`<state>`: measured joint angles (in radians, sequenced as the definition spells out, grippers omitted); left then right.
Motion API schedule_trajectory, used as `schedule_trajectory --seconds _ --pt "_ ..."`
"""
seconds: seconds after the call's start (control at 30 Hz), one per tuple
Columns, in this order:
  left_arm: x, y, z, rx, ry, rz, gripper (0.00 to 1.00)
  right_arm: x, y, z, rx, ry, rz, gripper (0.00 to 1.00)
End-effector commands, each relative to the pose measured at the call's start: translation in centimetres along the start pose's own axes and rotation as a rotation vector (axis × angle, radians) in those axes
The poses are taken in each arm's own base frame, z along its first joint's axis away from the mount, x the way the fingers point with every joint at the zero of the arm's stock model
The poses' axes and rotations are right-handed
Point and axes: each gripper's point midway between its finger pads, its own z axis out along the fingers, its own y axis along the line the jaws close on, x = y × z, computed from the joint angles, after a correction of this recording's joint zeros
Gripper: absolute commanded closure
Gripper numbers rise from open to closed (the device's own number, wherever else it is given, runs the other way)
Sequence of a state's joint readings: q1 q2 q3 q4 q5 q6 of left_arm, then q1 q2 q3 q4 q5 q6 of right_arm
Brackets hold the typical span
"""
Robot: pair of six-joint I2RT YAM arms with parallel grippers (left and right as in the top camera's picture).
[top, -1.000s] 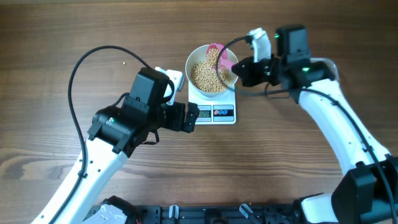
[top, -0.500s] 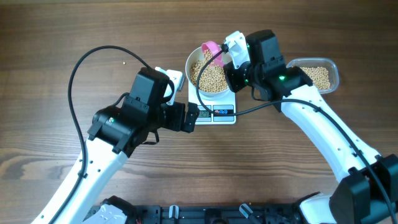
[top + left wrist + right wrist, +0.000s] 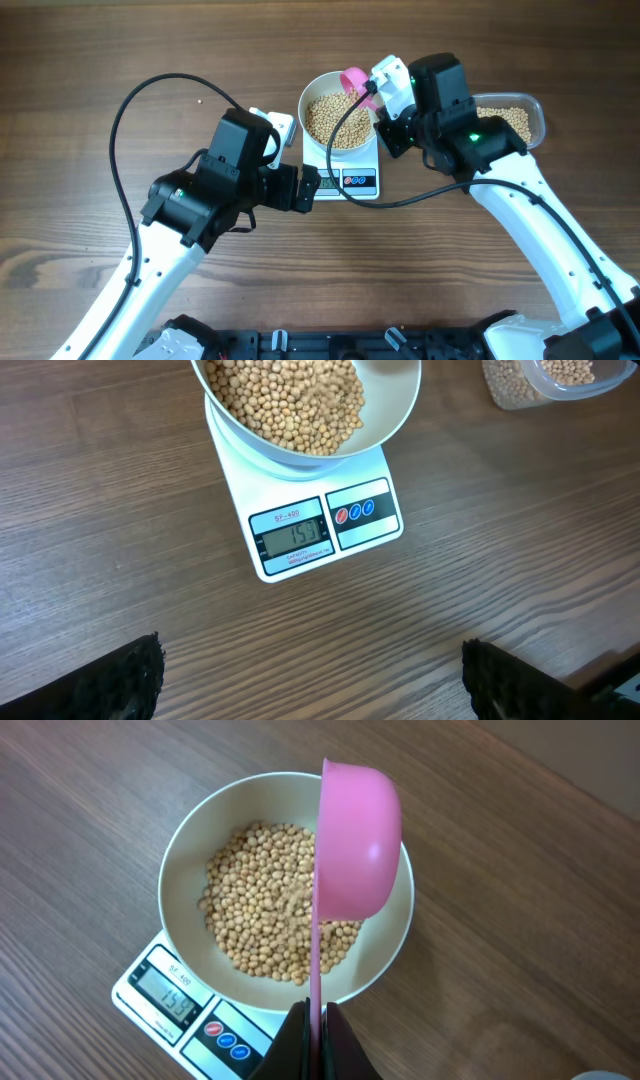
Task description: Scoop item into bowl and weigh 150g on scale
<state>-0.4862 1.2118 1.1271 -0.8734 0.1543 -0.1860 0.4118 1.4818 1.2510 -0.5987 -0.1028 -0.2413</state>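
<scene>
The white bowl (image 3: 310,100) stands on the white scale (image 3: 345,182), well filled with tan beans (image 3: 335,118). My right gripper (image 3: 378,100) is shut on the thin handle of a pink scoop (image 3: 353,79), which hangs over the bowl's far right rim. In the right wrist view the scoop (image 3: 355,840) is turned on its edge above the beans (image 3: 255,900), and the gripper (image 3: 316,1040) pinches its handle. The scale (image 3: 170,1005) shows lit digits. My left gripper (image 3: 312,680) stands open over bare table in front of the scale (image 3: 320,535), holding nothing.
A clear plastic tub (image 3: 510,120) with more beans sits right of the bowl, partly under my right arm. The small white object (image 3: 282,125) left of the scale is the camera mount on my left wrist. A black cable loops over the left of the table.
My right arm has swung round at the bowl and then eased right, uncovering the tub. The pink scoop has moved from inside the bowl to its far rim. The left arm has not moved.
</scene>
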Motion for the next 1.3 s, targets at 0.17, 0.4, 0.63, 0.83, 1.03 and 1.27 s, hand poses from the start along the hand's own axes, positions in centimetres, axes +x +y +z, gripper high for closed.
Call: schedule_trajectory --seconds 0.17,0.4,0.63,0.83,1.03,1.27 --pt "-0.1 -0.4 0.0 0.012 -0.001 0.003 0.00 -0.8 -0.2 -0.7 0.022 -0.030 -0.023 0.96" --pt "-0.1 -0.4 0.0 0.012 -0.001 0.003 0.00 -1.6 0.6 -0.7 -0.033 -0.066 0.104 0.96" --pt "-0.1 -0.4 0.0 0.012 -0.001 0.003 0.00 -1.5 1.4 -0.8 -0.099 -0.066 0.163 0.96" --pt "-0.1 -0.4 0.0 0.012 -0.001 0.003 0.00 -1.0 2.4 -1.6 -0.267 -0.063 0.214 0.96" --pt "-0.1 -0.4 0.0 0.012 -0.001 0.003 0.00 -0.8 0.2 -1.6 -0.220 -0.082 0.193 0.96" --pt "-0.1 -0.4 0.0 0.012 -0.001 0.003 0.00 -0.7 -0.2 -1.3 -0.212 -0.091 0.112 0.96"
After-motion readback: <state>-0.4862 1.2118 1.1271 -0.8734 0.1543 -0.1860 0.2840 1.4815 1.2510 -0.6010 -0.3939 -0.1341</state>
